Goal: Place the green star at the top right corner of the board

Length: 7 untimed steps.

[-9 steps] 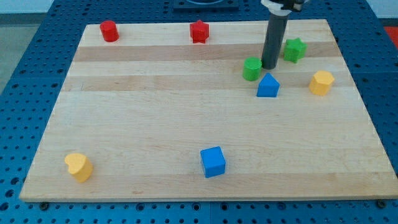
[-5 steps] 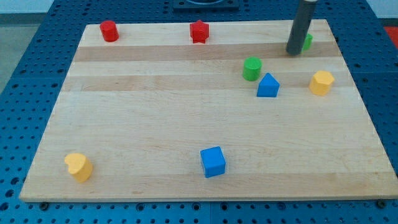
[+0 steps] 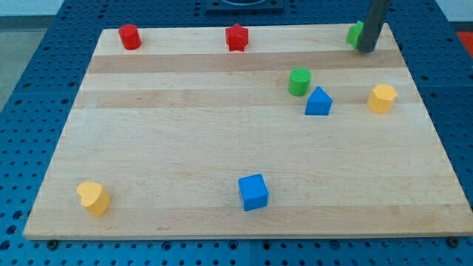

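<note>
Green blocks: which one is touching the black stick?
The green star near the board's top right corner, against my tip. The green cylinder sits lower, apart.

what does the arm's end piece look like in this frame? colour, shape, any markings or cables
Only a plain rod shows: straight, cylindrical, dark grey to black, matte, same width along its visible length. It enters from the view's top, so the arm above is out of frame. No markings, cables or sleeves visible. My tip ends blunt, with no claw.
</note>
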Motion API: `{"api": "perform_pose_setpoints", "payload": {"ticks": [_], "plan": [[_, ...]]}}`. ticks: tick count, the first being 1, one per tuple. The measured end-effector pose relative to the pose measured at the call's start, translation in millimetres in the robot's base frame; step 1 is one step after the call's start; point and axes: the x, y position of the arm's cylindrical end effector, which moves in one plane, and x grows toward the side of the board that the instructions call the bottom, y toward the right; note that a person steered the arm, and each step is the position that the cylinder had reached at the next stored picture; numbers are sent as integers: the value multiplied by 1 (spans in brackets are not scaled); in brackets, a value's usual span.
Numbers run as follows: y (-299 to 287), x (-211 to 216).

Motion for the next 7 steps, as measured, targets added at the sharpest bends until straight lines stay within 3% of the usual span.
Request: {"api": "perform_pose_setpoints", "payload": {"ticks": [2, 5, 7], "plan": [[0, 19], [0, 116], [3, 149]]}}
